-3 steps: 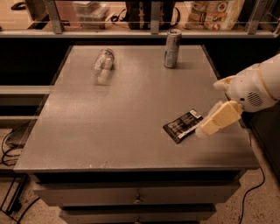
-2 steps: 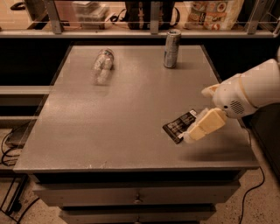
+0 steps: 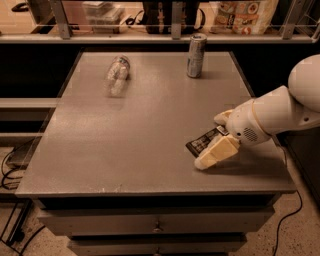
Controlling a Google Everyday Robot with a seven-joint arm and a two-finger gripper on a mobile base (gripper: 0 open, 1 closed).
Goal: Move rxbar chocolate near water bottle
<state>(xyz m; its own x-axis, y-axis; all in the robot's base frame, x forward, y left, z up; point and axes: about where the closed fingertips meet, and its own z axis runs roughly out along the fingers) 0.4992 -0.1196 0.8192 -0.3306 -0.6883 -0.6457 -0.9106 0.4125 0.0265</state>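
Observation:
The rxbar chocolate point(image 3: 201, 143), a flat black wrapper with white lettering, lies on the grey table point(image 3: 125, 145) near its front right. My gripper point(image 3: 209, 141) is down over the bar's right end. One cream finger point(image 3: 216, 152) is on the bar's near side and the other fingertip point(image 3: 221, 118) is on its far side. The jaws stand open around the bar, and its near edge is hidden behind the near finger. The water bottle point(image 3: 117, 74), clear and crinkled, lies on its side at the back left of the table, far from the bar.
A tall silver can point(image 3: 196, 55) stands upright at the back of the table, right of centre. A railed shelf with bags and boxes point(image 3: 240, 15) runs behind the table. Cables lie on the floor at left point(image 3: 15, 165).
My arm has reached further left and down, so the fingers now straddle the bar's right end. The bar, bottle and can have not moved.

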